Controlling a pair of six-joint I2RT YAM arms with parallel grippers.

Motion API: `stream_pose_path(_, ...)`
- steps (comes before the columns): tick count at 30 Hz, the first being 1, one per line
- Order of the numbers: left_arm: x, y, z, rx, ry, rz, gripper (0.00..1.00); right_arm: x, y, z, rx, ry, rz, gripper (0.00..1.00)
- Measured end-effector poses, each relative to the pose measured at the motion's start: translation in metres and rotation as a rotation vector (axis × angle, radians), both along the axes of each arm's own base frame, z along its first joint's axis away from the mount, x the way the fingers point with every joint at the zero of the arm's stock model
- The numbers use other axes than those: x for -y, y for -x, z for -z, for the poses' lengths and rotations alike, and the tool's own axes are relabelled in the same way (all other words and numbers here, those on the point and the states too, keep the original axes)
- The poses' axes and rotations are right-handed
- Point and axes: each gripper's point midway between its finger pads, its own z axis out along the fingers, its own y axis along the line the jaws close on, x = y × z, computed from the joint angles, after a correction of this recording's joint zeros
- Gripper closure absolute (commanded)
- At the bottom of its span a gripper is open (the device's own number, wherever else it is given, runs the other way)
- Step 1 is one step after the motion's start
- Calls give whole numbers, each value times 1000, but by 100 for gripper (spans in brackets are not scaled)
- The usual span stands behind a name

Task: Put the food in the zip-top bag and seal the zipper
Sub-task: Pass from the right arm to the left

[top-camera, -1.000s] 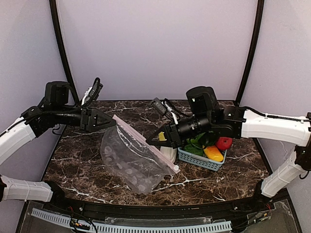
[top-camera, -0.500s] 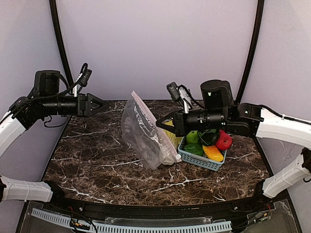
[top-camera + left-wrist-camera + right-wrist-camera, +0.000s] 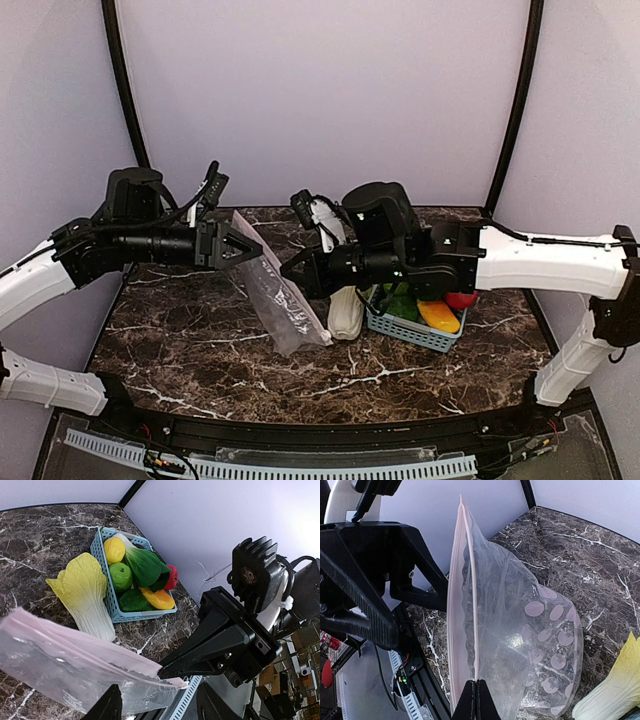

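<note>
Dark marble bench (image 3: pixel 180 330) sits under everything. Left of the blue basket (image 3: pixel 420 335), the clear bag (image 3: pixel 285 305) hangs in the air. Just left of the basket lies the pale cabbage (image 3: pixel 347 312). The right tool (image 3: pixel 476 700) is clenched on the bag's pink strip (image 3: pixel 462 605). The left tool (image 3: pixel 252 249) is spread wide by the bag's corner farthest from the basket.

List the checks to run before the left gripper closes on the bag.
1. Hold: right gripper shut on the pinkish zipper strip of the clear dotted plastic zip-top bag: ok.
2. Readiness: left gripper has its jaws apart: ok.
3. Strip lies between the left jaws: cannot tell.
4. Bag mouth open: cannot tell.
5. Bag holds nothing yet: ok.
6. Pale yellow-white napa cabbage lies on the dark marble table outside the light-blue slotted basket, uncovered: ok.
</note>
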Motion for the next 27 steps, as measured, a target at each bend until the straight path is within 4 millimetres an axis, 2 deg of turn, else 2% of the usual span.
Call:
stream_pose_path(6,7,4,24,-76,5,-13,49,-13,-1,12,-13,20,13,100)
stream_pose_path(12,1,2,45,-122,-17,-61,53,-18,0,3,-6,-3,12,100)
stream_pose_path(20,-1,-2,44,-119,-11,-95,53,-22,3,-2,2,-21,4,100)
stream_pose_path(22,0,-3,42,-117,1,-96,53,-23,3,0,1,-18,3,100)
stream_pose_path(25,1,-4,42,-118,10,-100,47,-25,3,5,-3,-8,0,100)
stream_pose_path(27,1,-5,42,-120,17,-103,49,-26,4,9,-6,-1,-4,100)
